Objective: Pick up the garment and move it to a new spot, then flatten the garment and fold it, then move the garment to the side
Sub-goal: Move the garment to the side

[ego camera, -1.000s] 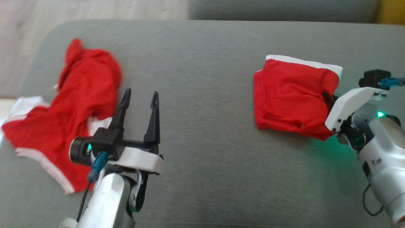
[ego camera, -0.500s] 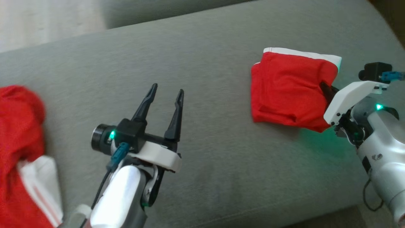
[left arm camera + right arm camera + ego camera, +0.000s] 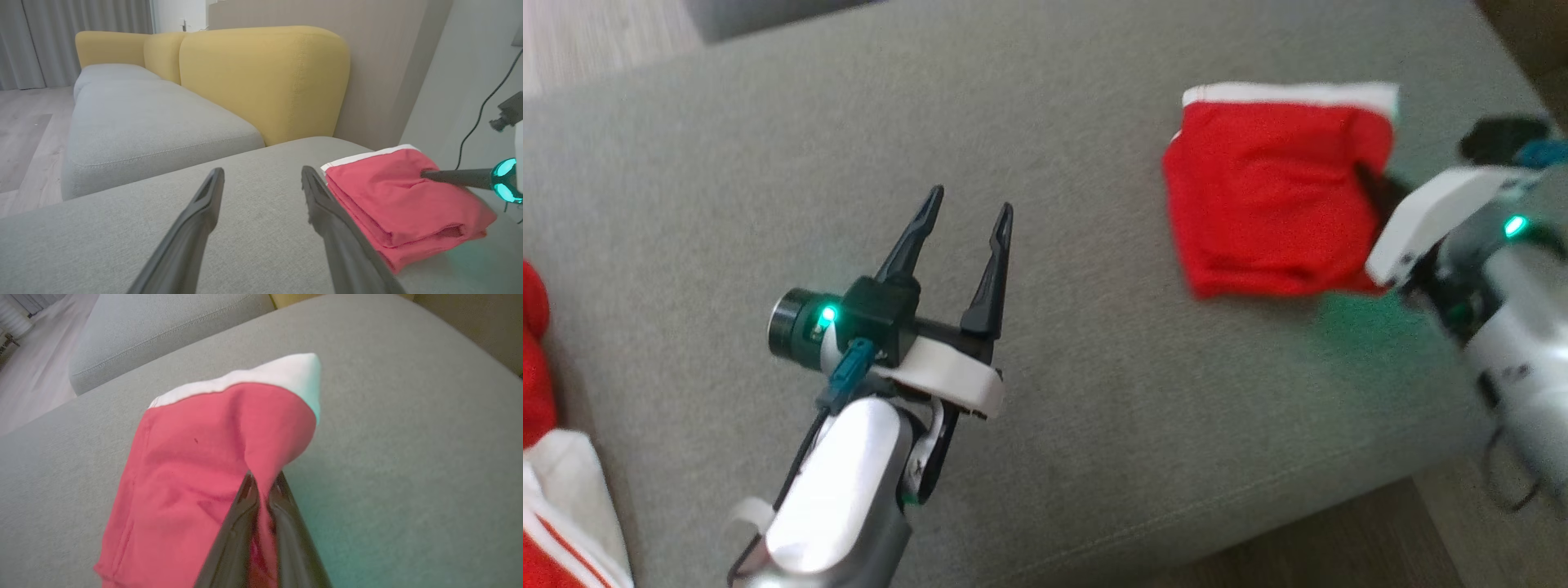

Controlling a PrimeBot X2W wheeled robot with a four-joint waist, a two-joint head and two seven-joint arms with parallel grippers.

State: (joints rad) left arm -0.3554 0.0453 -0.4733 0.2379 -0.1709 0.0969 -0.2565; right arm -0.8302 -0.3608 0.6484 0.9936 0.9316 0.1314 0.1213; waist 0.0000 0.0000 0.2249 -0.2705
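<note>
Red cloth, folded into a thick, squarish packet with a white band along its far edge: the garment point(image 3: 1270, 204) lies on the right part of the grey cushion point(image 3: 1094, 392), close to that cushion's right-hand edge.

Right gripper point(image 3: 261, 479): pinched tight on the packet's right side, with a ridge of red fabric caught between its two fingers. The cloth tents up toward the pinch. We judge that the grip sits at the side and bites through several layers so that the whole fold travels as one piece and does not peel open.

Left gripper point(image 3: 970, 202): over mid-cushion, fingers spread wide, holding nothing, well apart from the garment on its right. We read it as parked clear, since one arm is enough for a packet like this.

In the left wrist view the stacked layers on the packet's left side look even and tidy.

A second red-and-white garment point(image 3: 543, 457) lies crumpled at the far left, and neither gripper touches it.

Stage, in our judgement: the folding looks done, and the move to the side is the step in hand.

Risks we note: with a one-sided pinch, the lower layers may drag on the textured cushion and skew the fold. Little cushion is left to the right, with floor beyond it.
</note>
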